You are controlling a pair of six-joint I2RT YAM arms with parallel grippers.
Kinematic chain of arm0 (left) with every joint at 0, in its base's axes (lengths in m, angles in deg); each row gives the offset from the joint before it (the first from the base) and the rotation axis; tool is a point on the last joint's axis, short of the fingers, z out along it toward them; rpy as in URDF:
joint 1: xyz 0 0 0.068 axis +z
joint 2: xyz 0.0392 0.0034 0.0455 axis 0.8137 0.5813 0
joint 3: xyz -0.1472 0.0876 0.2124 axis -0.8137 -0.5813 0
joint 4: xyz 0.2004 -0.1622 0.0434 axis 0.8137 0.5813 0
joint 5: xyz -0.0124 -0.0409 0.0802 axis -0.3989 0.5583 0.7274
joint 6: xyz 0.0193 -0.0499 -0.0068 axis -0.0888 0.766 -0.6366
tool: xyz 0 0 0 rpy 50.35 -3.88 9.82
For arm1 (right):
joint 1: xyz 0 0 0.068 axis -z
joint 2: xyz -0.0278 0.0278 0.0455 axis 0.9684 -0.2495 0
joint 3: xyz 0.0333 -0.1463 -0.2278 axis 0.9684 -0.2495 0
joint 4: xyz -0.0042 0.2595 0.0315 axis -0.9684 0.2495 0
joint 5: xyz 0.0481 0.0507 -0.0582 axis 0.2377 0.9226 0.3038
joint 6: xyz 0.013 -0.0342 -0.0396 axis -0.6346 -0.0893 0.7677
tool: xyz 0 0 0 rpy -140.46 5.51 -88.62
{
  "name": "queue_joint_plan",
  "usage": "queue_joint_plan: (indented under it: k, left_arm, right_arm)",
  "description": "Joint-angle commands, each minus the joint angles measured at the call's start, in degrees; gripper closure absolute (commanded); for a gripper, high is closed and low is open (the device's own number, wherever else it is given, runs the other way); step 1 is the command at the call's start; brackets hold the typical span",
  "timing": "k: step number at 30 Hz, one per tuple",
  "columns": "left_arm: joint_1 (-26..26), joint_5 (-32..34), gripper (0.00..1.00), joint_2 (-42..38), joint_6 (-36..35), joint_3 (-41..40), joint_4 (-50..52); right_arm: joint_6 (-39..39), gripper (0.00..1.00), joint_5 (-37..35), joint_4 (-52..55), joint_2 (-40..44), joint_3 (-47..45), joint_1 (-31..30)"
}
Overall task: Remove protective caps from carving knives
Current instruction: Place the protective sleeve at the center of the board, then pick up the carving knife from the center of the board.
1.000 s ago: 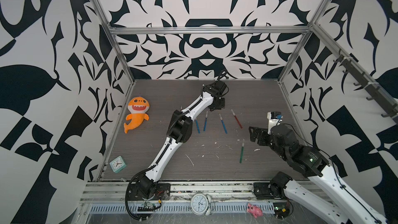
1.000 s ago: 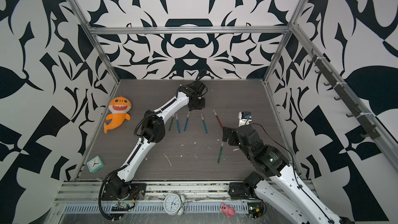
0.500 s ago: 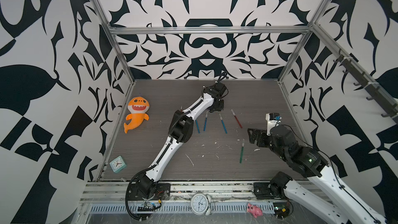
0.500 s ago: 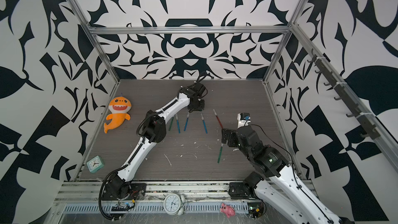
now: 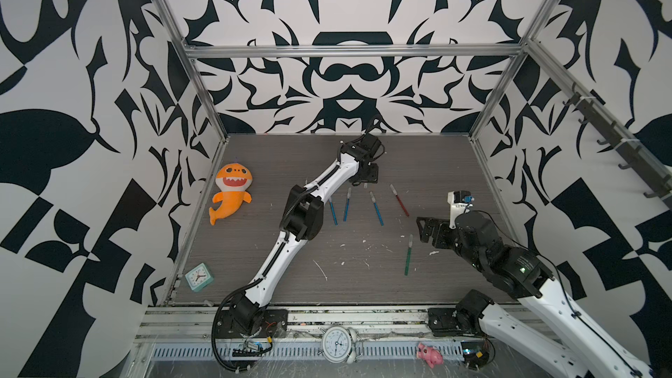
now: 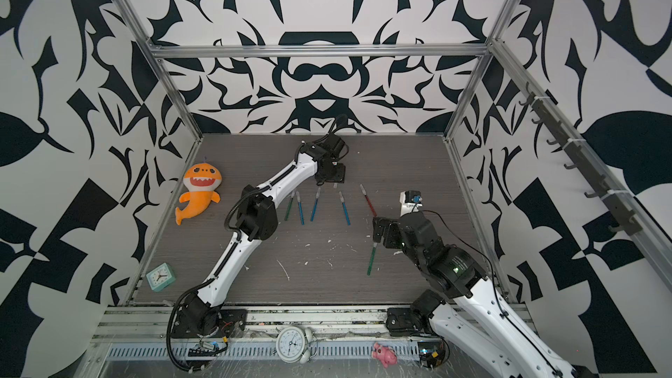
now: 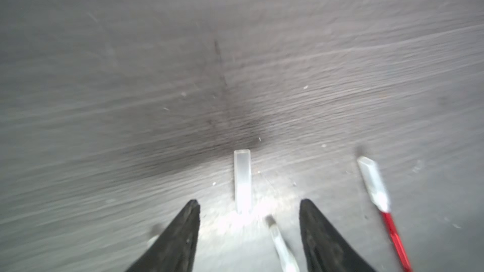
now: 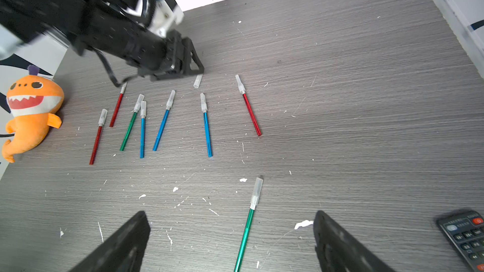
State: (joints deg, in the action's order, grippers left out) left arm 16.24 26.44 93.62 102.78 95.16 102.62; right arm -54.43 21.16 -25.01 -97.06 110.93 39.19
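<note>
**Step in hand (judged):** setting down a pulled-off cap.

At the far left an orange plush shark (image 5: pixel 232 190) lies clear of the work. The left pincer (image 7: pixel 248 202) hangs low over the far part of the tabletop (image 5: pixel 436 161), jaws spread and empty. A loose cap (image 7: pixel 242 179) lies flat on the surface just ahead of them.

The row of knives (image 8: pixel 161 126) lies beside that cap. One red knife (image 8: pixel 116 108) appears bare-tipped; the others in the row carry caps.

Further right, a capped green knife (image 8: pixel 246 231) lies apart from the row, its handle between the spread, empty jaws of the right pincer (image 8: pixel 230 213).

**Next move (judged):**
1. The right pincer clamps the green handle.
2. The left pincer crosses over and pinches the cap.
3. The cap is pulled straight along the knife's axis. It is small, so alignment must be exact.
</note>
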Motion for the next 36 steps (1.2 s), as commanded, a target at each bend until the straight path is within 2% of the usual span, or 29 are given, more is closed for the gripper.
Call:
queue_joint_plan:
  k: [1,6,9,12,14,19,26,31,36]
  left_arm:
    - [1.89,3.79,0.3,-14.83,-2.68,-5.06,1.47]
    - [4.88,6.23,0.25,-33.45,-3.2,-33.97,-4.82]
    - [6.93,7.23,0.22,-41.68,-2.07,-47.7,-5.7]
    - [8.37,8.57,0.18,-48.32,-0.17,-59.07,-6.55]
    - [9.72,8.8,0.17,-52.55,1.49,-66.28,-7.42]
    - [14.27,6.89,0.17,-60.21,5.36,-80.12,-10.55]
    - [15.28,9.4,0.21,-61.27,9.26,-87.94,-14.83]
    - [16.2,7.02,0.31,-58.13,9.91,-89.19,-19.88]
    - [16.33,8.26,0.43,-53.46,9.6,-87.62,-20.82]
  right_arm:
    - [-0.5,0.01,1.12,-2.94,-1.46,0.23,0.17]
    - [0.01,0.01,2.09,-4.78,-2.91,-0.63,0.23]
    - [0.55,0.01,3.19,-6.01,-4.38,-0.65,0.19]
    - [0.88,0.01,3.55,-6.85,-6.42,-0.48,0.13]
    - [1.07,0.01,6.37,-7.6,-7.86,-0.47,0.09]
    - [1.52,0.01,8.55,-9.41,-10.34,-0.51,0.06]
    - [2.1,0.01,11.35,-10.5,-14.11,-0.23,-0.05]
    - [2.4,0.01,11.72,-10.61,-15.22,-0.16,-0.2]
    - [2.09,0.01,12.26,-10.62,-16.02,0.03,-0.63]
